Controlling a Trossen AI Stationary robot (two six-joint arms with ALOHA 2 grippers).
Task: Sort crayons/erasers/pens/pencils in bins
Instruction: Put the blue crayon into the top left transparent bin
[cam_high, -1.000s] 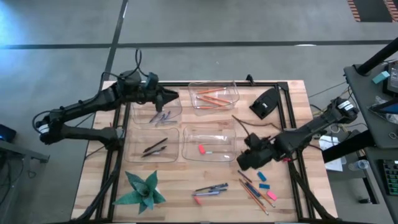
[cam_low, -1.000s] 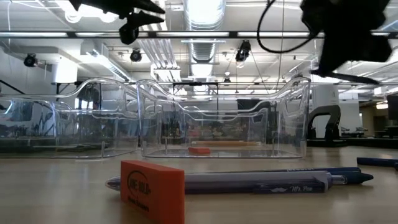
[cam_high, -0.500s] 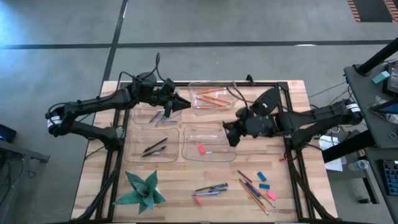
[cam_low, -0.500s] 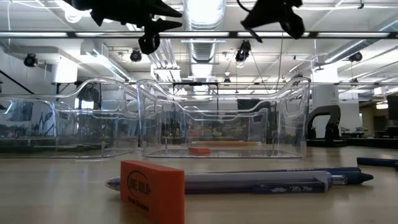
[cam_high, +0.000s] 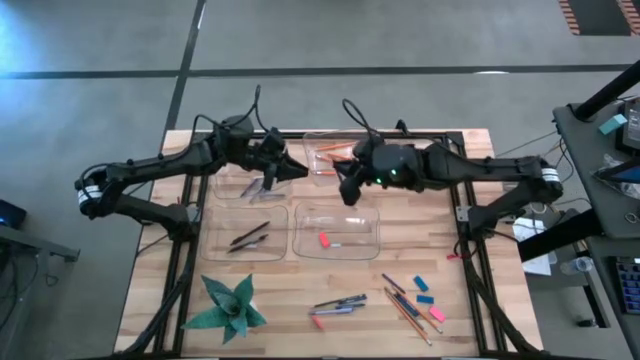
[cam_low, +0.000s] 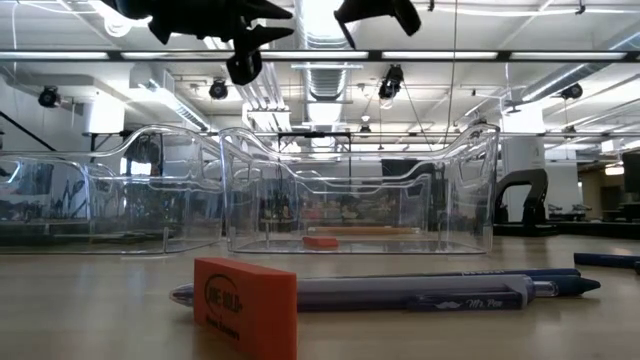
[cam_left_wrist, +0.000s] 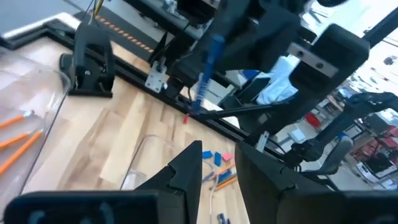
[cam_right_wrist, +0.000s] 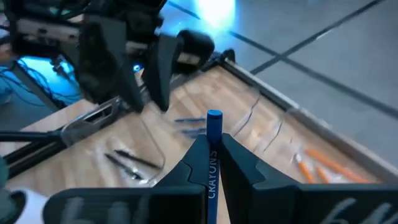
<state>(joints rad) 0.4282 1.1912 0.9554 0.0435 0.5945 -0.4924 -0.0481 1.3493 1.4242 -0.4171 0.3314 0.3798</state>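
Observation:
My right gripper is shut on a blue crayon in the air between the two far bins. My left gripper is open and empty above the far-left bin, which holds a few blue crayons. The far-right bin holds orange pencils, the near-left bin holds dark pens, and the near-right bin holds a pink eraser. The held crayon also shows in the left wrist view. My right gripper pinches the blue crayon by its printed wrapper between its two fingers. The crayon lies along the fingers, and its free end sticks out past the fingertips. It is lifted clear of the table and the bins.
Loose pencils, blue erasers and a pink eraser lie at the near right. Pens and an orange-pink eraser lie near the front edge. A green paper star sits at the near left.
My right gripper has risen from the near right of the table and gone toward the far left with the blue crayon, lifted clear, ending close to my left gripper. My left gripper has shifted a little toward the right and then stayed still.

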